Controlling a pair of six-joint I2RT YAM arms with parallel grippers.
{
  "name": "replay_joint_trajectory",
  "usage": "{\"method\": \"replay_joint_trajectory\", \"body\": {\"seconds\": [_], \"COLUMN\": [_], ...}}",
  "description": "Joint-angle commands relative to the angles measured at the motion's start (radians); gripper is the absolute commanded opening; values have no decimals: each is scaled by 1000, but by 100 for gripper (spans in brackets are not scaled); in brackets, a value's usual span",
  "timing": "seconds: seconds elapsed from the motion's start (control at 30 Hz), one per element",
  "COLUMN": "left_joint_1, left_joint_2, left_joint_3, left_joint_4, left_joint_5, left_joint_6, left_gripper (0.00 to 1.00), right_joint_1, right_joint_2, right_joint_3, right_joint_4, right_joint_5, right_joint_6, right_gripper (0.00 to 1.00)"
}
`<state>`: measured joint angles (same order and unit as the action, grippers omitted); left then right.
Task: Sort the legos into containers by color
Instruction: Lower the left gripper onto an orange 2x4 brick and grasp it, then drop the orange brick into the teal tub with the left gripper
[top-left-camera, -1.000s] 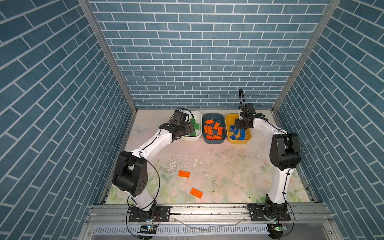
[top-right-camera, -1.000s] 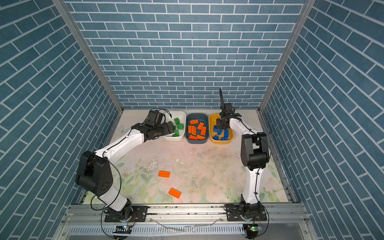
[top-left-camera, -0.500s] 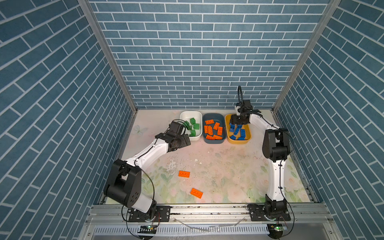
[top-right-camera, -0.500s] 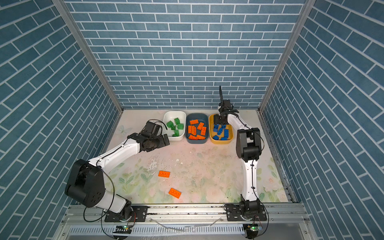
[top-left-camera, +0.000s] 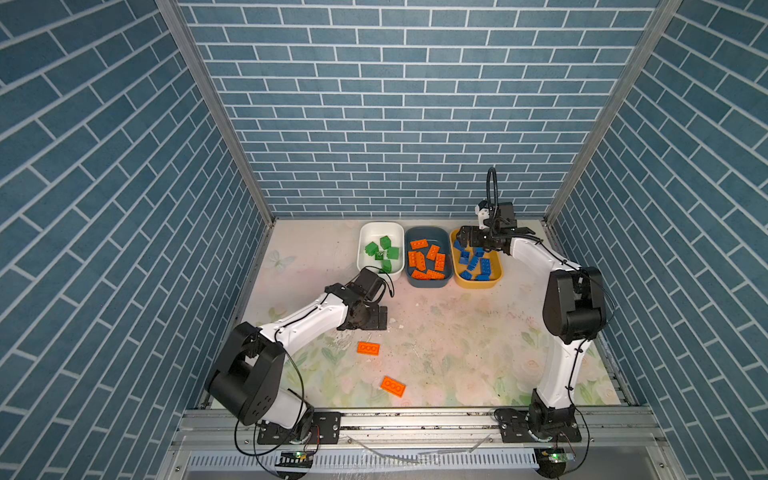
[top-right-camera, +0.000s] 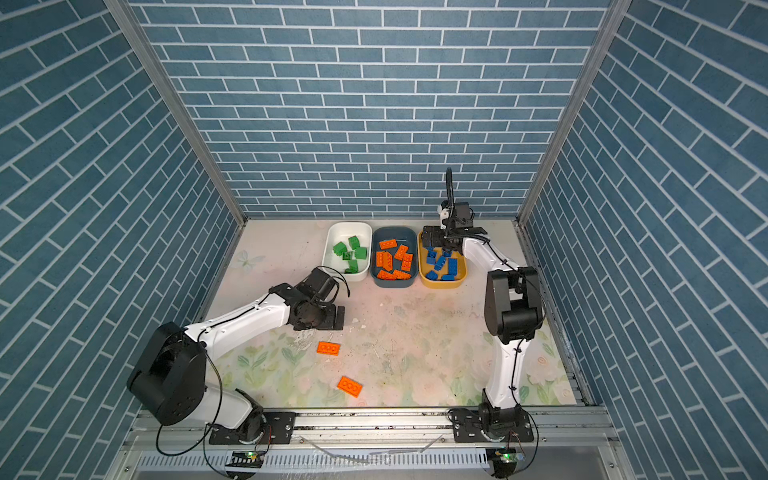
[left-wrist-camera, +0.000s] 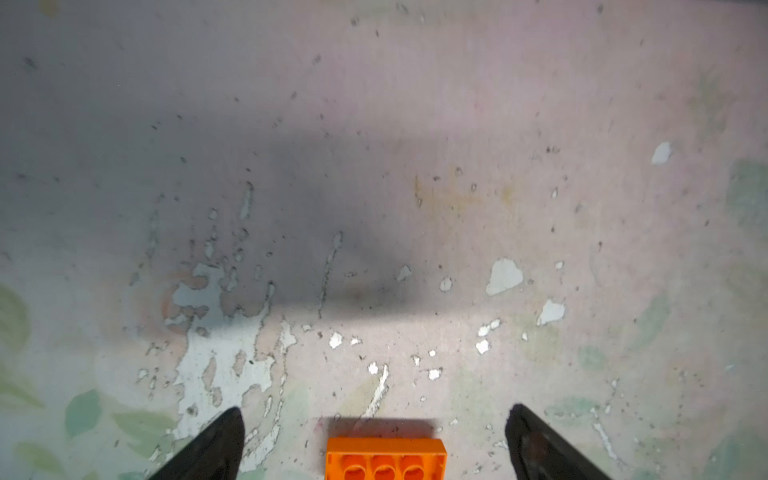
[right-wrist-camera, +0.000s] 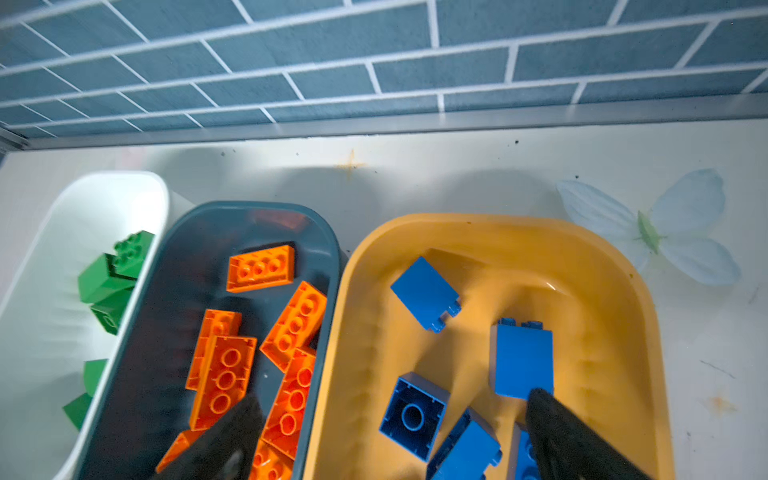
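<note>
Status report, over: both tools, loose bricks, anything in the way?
Left tool open, close to flat orange plastic brick on table. Right tool open, empty, above yellow plastic tub. Second orange brick also loose; nothing in the way.

The teal tub (top-left-camera: 428, 284) holds orange plates (top-left-camera: 417, 259). Just left of it I see the white tub (top-left-camera: 380, 226) with green blocks (top-left-camera: 384, 251). Just right of it is the yellow tub (top-left-camera: 478, 283) with blue blocks (top-left-camera: 473, 264), and my right gripper (top-left-camera: 463, 241) is over it. A loose plate (top-left-camera: 368, 348) and a second loose plate (top-left-camera: 392, 386) lie well nearer me than the teal tub.

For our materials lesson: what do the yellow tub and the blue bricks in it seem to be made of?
Yellow tub: probably moulded plastic, smooth and slightly glossy; a light glint shows on its rounded wall.
Blue bricks: probably hard plastic, smooth, uniform colour, crisp moulded studs and edges.
</note>
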<state>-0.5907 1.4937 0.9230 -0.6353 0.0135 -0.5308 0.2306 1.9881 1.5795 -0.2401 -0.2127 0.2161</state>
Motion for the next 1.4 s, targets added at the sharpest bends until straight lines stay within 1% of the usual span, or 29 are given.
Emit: {"method": "replay_joint_trajectory", "body": {"seconds": [0.0,0.03,0.13,0.23,0.5,0.6,0.77,0.83,0.9,1.03,1.2,1.37], "left_joint_1": [-34,-49,-91,-102,-113,-113,-116,-124,-135,-143,-143,-143], "left_joint_2": [20,22,33,41,28,46,98,120,131,115,101,112], "left_joint_3": [-32,-37,-41,-58,-129,-132,-100,-82,-71,-67,-43,39], "left_joint_4": [-10,-4,-21,-39,-39,-32,-24,-30,-39,-52,-53,-53], "left_joint_5": [43,52,31,27,38,47,31,31,19,2,-6,-25], "left_joint_6": [54,63,67,56,16,18,36,47,54,70,77,74], "left_gripper": [99,99,99,99,95,91,85,78,74,62,60,59], "right_joint_1": [7,9,13,18,30,36,46,50,55,62,67,71], "right_joint_2": [-68,-88,-136,-166,-216,-219,-222,-228,-237,-257,-281,-308], "right_joint_3": [-68,-97,-168,-212,-269,-276,-274,-274,-277,-292,-322,-350], "right_joint_4": [75,94,148,156,138,137,135,130,124,113,112,106], "right_joint_5": [-61,-68,-109,-134,-98,-83,-73,-70,-63,-45,-35,-27], "right_joint_6": [82,100,144,165,169,171,167,158,144,126,112,104], "right_gripper": [99,99,99,99,99,99,99,99,99,99,99,99]}}
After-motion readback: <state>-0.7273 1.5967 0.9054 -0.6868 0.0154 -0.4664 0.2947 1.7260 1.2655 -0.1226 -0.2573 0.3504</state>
